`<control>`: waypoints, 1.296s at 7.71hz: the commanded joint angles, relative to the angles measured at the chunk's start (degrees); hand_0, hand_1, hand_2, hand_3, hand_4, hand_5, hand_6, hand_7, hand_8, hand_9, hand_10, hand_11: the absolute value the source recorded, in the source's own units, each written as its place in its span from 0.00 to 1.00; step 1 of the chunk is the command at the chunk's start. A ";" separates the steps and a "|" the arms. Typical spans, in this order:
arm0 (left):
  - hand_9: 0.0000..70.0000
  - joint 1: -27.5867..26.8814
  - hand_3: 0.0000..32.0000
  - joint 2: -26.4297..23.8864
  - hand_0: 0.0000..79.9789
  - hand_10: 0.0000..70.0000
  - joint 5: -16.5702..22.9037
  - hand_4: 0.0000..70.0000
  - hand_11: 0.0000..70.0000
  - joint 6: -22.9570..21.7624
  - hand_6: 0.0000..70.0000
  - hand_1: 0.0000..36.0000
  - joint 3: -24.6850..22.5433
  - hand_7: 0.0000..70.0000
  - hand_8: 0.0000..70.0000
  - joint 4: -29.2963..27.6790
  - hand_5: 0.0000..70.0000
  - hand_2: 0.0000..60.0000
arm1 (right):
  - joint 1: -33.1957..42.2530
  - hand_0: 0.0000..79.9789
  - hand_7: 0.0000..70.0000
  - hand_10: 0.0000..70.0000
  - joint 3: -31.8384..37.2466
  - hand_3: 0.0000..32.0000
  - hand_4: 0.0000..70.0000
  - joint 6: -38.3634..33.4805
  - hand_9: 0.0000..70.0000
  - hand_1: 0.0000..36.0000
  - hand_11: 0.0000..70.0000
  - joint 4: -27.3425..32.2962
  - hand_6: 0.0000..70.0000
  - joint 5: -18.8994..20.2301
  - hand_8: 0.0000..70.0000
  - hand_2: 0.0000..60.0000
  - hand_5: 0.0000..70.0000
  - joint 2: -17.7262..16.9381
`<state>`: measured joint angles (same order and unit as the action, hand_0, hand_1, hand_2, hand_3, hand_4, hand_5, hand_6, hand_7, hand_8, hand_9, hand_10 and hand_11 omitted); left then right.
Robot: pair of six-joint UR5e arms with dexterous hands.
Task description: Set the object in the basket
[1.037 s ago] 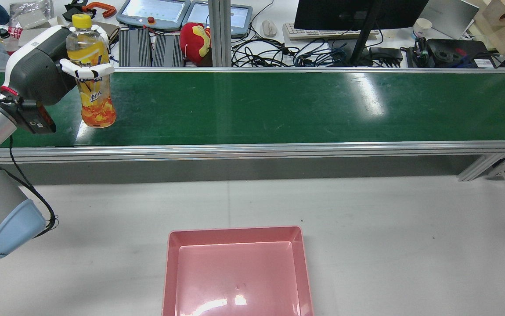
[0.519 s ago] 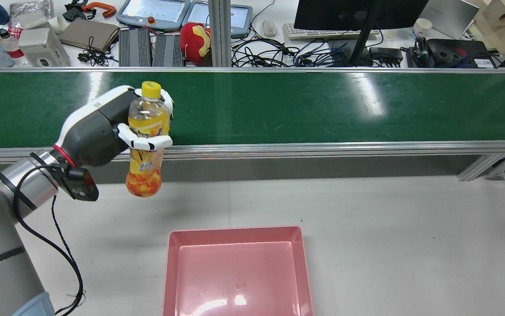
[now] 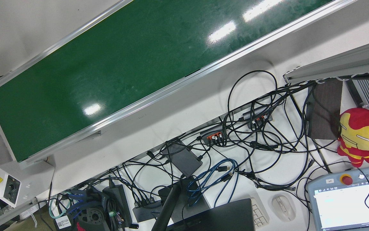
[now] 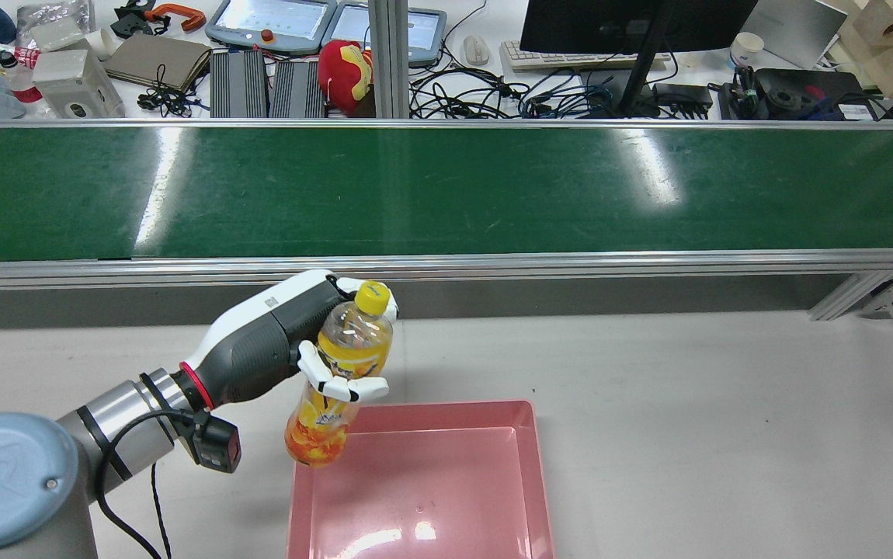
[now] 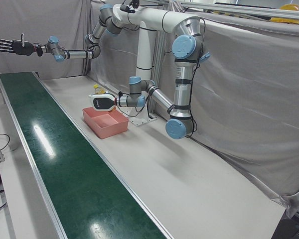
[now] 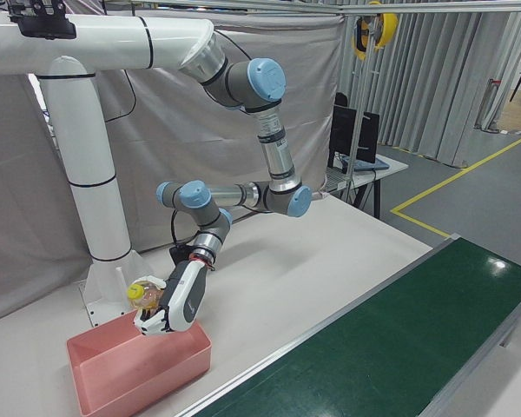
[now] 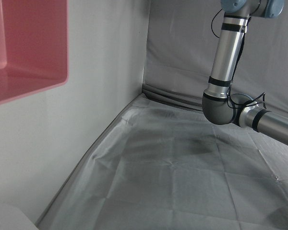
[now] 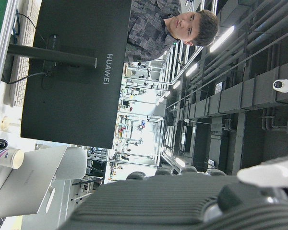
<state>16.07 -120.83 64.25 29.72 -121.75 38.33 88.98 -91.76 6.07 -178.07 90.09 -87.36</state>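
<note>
My left hand (image 4: 272, 345) is shut on an orange drink bottle (image 4: 351, 341) with a yellow cap. It holds the bottle tilted in the air, bottom end over the far left corner of the pink basket (image 4: 446, 481). The left-front view shows the same hand (image 5: 103, 102) above the basket (image 5: 107, 127). In the right-front view the bottle (image 6: 142, 294) and hand (image 6: 179, 301) hang above the basket (image 6: 113, 373). A corner of the basket (image 7: 33, 48) shows in the left hand view. My right hand (image 5: 10, 46) is open, fingers spread, raised high above the belt's far end.
A long green conveyor belt (image 4: 446, 190) runs across the table beyond the basket, with a metal rail (image 4: 493, 264) along its near side. Behind it lie cables, a monitor (image 4: 633, 23) and a red plush toy (image 4: 344, 74). White tabletop (image 4: 687, 435) surrounds the basket.
My left hand has carried the bottle from high over the belt's left end, down and toward the basket, to just above the basket's far left corner.
</note>
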 commanded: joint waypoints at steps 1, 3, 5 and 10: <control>0.74 -0.78 0.00 0.16 0.91 0.59 -1.23 0.61 0.85 0.16 0.27 0.50 -0.24 0.42 0.55 2.88 1.00 0.01 | 0.05 0.00 0.00 0.00 -0.09 0.00 0.00 0.00 0.00 0.00 0.00 0.00 0.00 0.00 0.00 0.00 0.00 0.00; 0.36 -1.13 0.00 0.07 0.79 0.41 -1.23 0.25 0.62 0.25 0.09 0.31 -0.07 0.25 0.24 2.89 0.85 0.00 | 0.05 0.00 0.00 0.00 -0.09 0.00 0.00 0.00 0.00 0.00 0.00 0.00 0.00 0.00 0.00 0.00 0.00 0.00; 0.16 -1.04 0.00 0.16 0.73 0.29 -1.14 0.33 0.45 0.25 0.04 0.32 -0.07 0.15 0.11 2.80 0.68 0.00 | -0.03 0.00 0.00 0.00 0.00 0.00 0.00 0.00 0.00 0.00 0.00 0.00 0.00 0.00 0.00 0.00 0.00 0.00; 0.00 -0.95 0.00 -0.02 0.73 0.13 -0.97 0.12 0.22 -0.54 0.00 0.33 -0.24 0.09 0.00 1.84 0.38 0.00 | 0.05 0.00 0.00 0.00 -0.09 0.00 0.00 0.00 0.00 0.00 0.00 0.00 0.00 0.00 0.00 0.00 0.00 0.00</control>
